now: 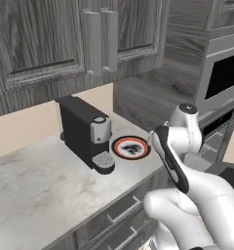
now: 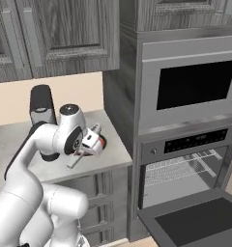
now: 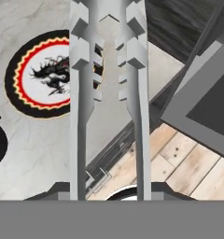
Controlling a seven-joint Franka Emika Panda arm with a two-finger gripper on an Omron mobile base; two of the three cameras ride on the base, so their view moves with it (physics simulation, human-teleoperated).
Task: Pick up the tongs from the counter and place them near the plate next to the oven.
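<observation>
Up above the light grey marbled stone counter (image 1: 36, 185), right by its edge nearest the oven, the slim silver-grey metal tongs (image 3: 109, 93) were off the surface and clamped in the two-finger gripper (image 2: 91, 140) of the white arm. From the hand camera they looked like two long narrow arms running side by side, pretty much parallel, with toothed, notched inner edges near the far end and a gap between them. From the right base camera I could only make out a thin grey sliver of them sticking down and to the left below the hand, so no detail there. The gripper's jaws were well apart, pinching the tongs at the handle end.

Through the hand camera, the tongs' toothed end overlapped the right edge of the small round plate with a black rim, red and yellow rings and a white centre carrying a black dragon-like pattern (image 3: 39, 74), which sat flat on the counter. Whether anything touched, I couldn't tell.

Counting stuff: one pair of tongs, one plate, one black and silver pod coffee machine (image 1: 87, 134) just beside the plate, and one silver steel built-in oven with its black glass door (image 2: 205, 222) dropped open, with one silver microwave-style unit (image 2: 193, 84) above it.
</observation>
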